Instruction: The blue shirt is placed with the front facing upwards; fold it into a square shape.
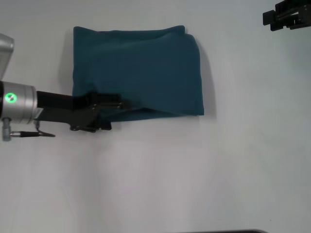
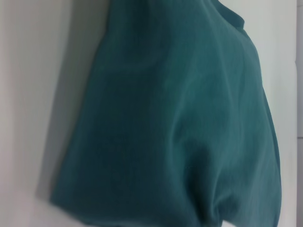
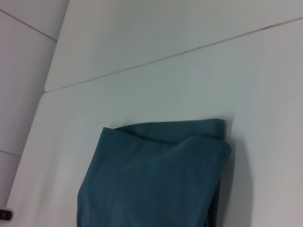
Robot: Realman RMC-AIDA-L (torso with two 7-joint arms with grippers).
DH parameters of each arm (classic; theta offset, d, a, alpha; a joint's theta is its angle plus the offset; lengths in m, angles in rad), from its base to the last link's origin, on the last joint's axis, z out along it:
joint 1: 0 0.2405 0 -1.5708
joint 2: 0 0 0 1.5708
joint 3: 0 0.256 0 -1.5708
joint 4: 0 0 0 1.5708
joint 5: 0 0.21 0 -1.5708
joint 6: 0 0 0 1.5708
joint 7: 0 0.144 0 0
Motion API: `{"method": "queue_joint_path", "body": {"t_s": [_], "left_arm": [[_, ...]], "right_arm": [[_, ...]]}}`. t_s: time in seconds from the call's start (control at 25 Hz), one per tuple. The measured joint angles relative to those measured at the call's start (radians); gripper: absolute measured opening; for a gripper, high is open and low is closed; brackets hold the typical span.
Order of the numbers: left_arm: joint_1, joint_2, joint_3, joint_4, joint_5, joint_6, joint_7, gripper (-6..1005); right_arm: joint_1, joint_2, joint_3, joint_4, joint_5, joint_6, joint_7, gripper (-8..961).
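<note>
Head view has the white table (image 1: pixel 233 174) filling the frame, and on it, toward the far side and a little left of centre, lies the blue shirt (image 1: pixel 141 68), already down to a compact, nearly square packet with its plain side up. The left gripper (image 1: pixel 118 103) reaches in low from the robot's left and sits right at the packet's near edge, about a third of the way along it; whether its fingers are parted or closed on cloth cannot be told, black metal against dark fabric. The right gripper (image 1: pixel 287 17) is parked well away at the far right corner, and its fingers cannot be read either.

Judging from the shape, the folding looks nearly done and this is a tidy-up of the near hem, which runs slightly slanted and lifts a touch toward the right. Doing it well means keeping the tool flat and low, easing that edge straight without dragging the whole stack, and leaving the layers aligned at the far corner, where the right wrist view shows a small overlap.

No lettering, tag or brand can be read anywhere; the left wrist view gives only bare teal cloth
</note>
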Motion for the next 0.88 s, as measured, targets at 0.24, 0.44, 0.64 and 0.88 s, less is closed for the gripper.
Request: {"method": "queue_joint_path", "body": {"t_s": [0.24, 0.44, 0.64, 0.88], "left_arm": [[-0.039, -0.008, 0.003, 0.036, 0.000, -0.073, 0.005, 899], [-0.035, -0.008, -0.013, 0.022, -0.010, -0.069, 0.005, 900], [-0.025, 0.017, -0.004, -0.027, -0.001, 0.082, 0.006, 899], [-0.001, 0.065, -0.042, -0.102, -0.005, 0.189, 0.006, 899]], "right_arm": [[0.000, 0.000, 0.000, 0.001, 0.000, 0.000, -0.002, 341], [-0.002, 0.001, 0.000, 0.001, 0.000, -0.002, -0.003, 341], [0.000, 0.001, 0.000, 0.001, 0.000, -0.005, -0.001, 342], [-0.002, 0.001, 0.000, 0.000, 0.000, -0.008, 0.002, 342]]}}
